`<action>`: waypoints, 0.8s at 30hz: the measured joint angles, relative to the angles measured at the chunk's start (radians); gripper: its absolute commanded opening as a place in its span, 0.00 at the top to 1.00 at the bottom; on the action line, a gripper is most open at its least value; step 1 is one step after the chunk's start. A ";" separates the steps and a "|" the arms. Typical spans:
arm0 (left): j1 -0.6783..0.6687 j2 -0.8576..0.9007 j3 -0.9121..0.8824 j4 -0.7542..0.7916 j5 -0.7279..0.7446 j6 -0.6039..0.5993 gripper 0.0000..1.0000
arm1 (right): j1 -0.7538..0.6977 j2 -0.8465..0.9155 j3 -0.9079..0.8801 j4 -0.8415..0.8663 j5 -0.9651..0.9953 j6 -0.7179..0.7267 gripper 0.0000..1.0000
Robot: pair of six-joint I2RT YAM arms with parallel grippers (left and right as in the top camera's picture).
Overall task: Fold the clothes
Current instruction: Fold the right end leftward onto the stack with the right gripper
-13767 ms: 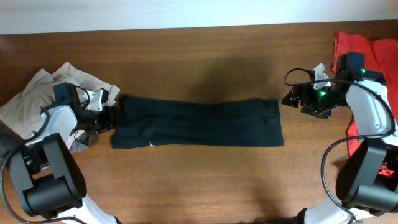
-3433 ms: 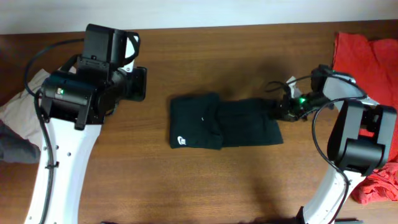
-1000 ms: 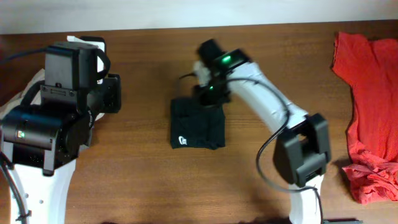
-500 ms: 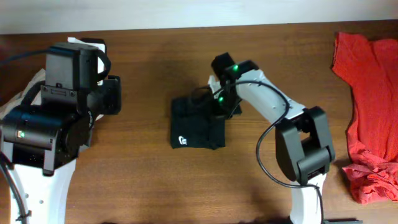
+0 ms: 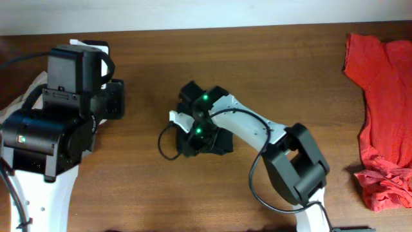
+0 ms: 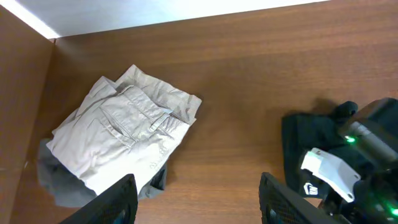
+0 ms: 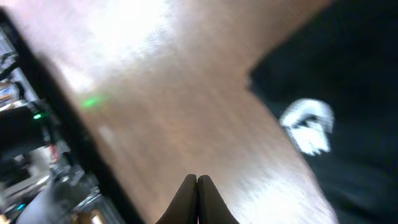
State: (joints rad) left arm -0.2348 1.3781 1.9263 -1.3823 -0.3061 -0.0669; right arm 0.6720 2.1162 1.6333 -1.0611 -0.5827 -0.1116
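Beige trousers (image 6: 124,143) far left, not in play.
Left claw (image 6: 200,200): jaws partly apart, empty, well apart from the shirt.
Black T-shirt (image 6: 297,146): 1 folded packet mid-tabletop (image 5: 257,58), long axis hidden under the right arm (image 5: 251,125).
Right claw (image 7: 198,182): tips pressed together, holding nothing, over bare wood; the packet lies just beside it, white label (image 7: 306,132) nearest.
Judgement: right arm is nearer.

My right arm (image 5: 248,125) lies across the black T-shirt (image 5: 224,145) near the table's middle. From above only a dark scrap shows beside it, and the shirt's edges are partly covered. My right wrist view is smeared, so the white mark (image 7: 308,127) on the shirt cannot be read. The picture's bottom edge cuts off my left gripper (image 6: 198,193) partway down its fingers (image 6: 121,199). The red garment (image 5: 380,77) at the table's right edge runs out of the picture.
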 measured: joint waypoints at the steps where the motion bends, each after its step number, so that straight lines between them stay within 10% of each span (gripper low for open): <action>1: 0.000 0.000 0.000 -0.002 -0.003 0.000 0.37 | -0.008 -0.011 0.000 0.000 0.024 0.011 0.96; 12: 0.000 0.000 0.000 -0.008 -0.014 0.000 0.36 | -0.320 -0.067 0.016 0.012 0.182 0.129 0.96; 24: 0.000 0.000 0.000 -0.044 -0.017 0.004 0.29 | -0.267 0.049 0.010 0.135 0.194 0.225 0.96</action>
State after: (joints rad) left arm -0.2348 1.3781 1.9263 -1.4265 -0.3229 -0.0631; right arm 0.4046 2.1654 1.6432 -0.9260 -0.3885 0.1131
